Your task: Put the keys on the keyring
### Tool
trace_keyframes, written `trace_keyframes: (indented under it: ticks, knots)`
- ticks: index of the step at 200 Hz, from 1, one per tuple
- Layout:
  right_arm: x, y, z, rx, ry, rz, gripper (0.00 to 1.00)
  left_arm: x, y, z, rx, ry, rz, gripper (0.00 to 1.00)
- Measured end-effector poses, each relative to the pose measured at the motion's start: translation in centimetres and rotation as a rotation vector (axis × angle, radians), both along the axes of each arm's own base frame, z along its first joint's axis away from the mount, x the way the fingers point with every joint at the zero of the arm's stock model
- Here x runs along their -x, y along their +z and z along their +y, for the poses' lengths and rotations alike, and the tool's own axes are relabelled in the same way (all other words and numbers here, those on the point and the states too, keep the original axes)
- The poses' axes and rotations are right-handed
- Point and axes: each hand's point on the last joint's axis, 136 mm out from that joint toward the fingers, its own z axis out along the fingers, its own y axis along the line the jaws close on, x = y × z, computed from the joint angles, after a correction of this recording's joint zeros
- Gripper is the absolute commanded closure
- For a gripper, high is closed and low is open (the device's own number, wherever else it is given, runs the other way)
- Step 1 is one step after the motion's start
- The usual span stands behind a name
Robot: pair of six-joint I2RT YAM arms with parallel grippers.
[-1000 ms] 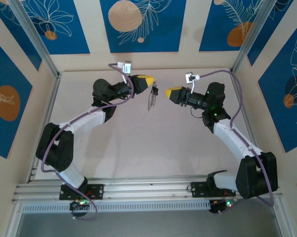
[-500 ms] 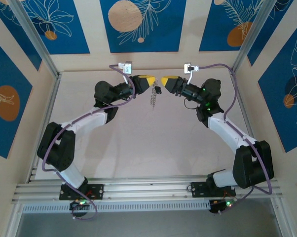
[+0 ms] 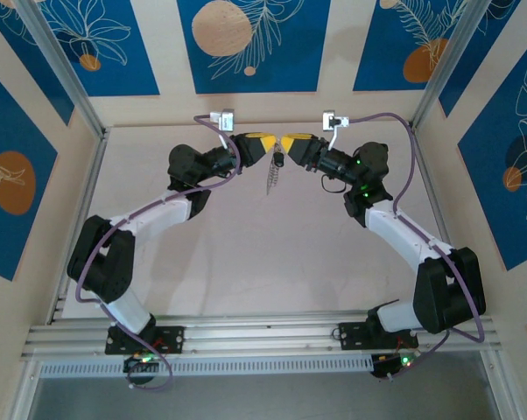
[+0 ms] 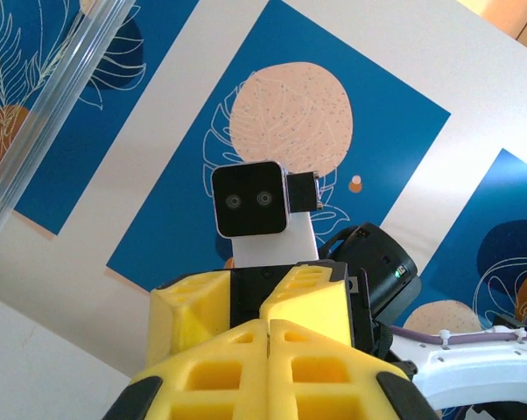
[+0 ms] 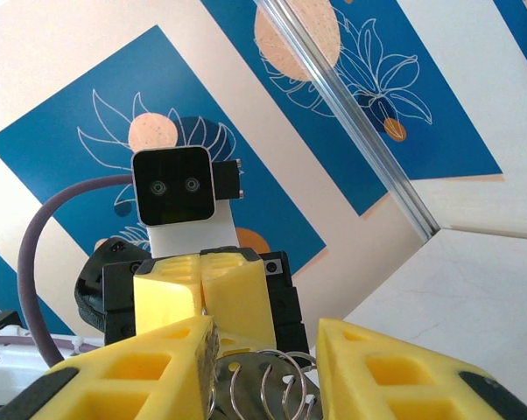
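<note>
My left gripper (image 3: 270,145) is held up over the far middle of the table, its yellow fingers (image 4: 237,350) pressed shut on a thin bit of metal. From that tip hangs the keyring (image 3: 271,179), a slim silvery loop dangling above the table. The keys (image 3: 279,160) show as a small dark piece just under the two tips. My right gripper (image 3: 286,143) faces the left one tip to tip. Its jaws stand apart in the right wrist view (image 5: 265,334), with wire rings and a flat holed metal piece (image 5: 263,385) between them. The shut left gripper (image 5: 200,293) is right behind.
The table's pale back wall (image 3: 333,105) with blue panels is close behind both grippers. Metal corner posts (image 3: 62,79) stand at the back left and back right. Both arms reach in from the near rail (image 3: 263,337).
My right gripper has swung left and slightly back until its tip nearly meets the left gripper's. The left arm has hardly moved, and the keyring still hangs from it.
</note>
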Motion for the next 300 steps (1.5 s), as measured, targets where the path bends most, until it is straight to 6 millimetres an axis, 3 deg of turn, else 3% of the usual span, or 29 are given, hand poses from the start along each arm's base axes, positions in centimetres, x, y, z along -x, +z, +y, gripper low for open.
trace_keyframes:
  ticks: [64,101,177,223,300]
  knots:
    - [0.0,0.0,-0.1,-0.008,-0.014,-0.006,0.58,0.1,0.2,0.1,0.007,0.000,-0.012,1.00]
    - [0.0,-0.8,-0.4,-0.011,-0.023,0.015,0.58,-0.1,-0.2,0.0,0.004,0.003,-0.003,1.00]
    - [0.3,-0.4,-0.4,-0.025,-0.019,0.002,0.59,-0.4,-0.8,-0.3,-0.002,0.002,0.010,1.00]
    - [0.6,-0.3,-0.1,-0.026,-0.006,0.000,0.63,-0.4,-0.8,-0.4,0.000,-0.001,0.017,1.00]
    - [0.6,-0.9,0.6,-0.022,0.015,0.016,0.78,-0.5,-0.9,-0.4,0.001,-0.004,0.026,1.00]
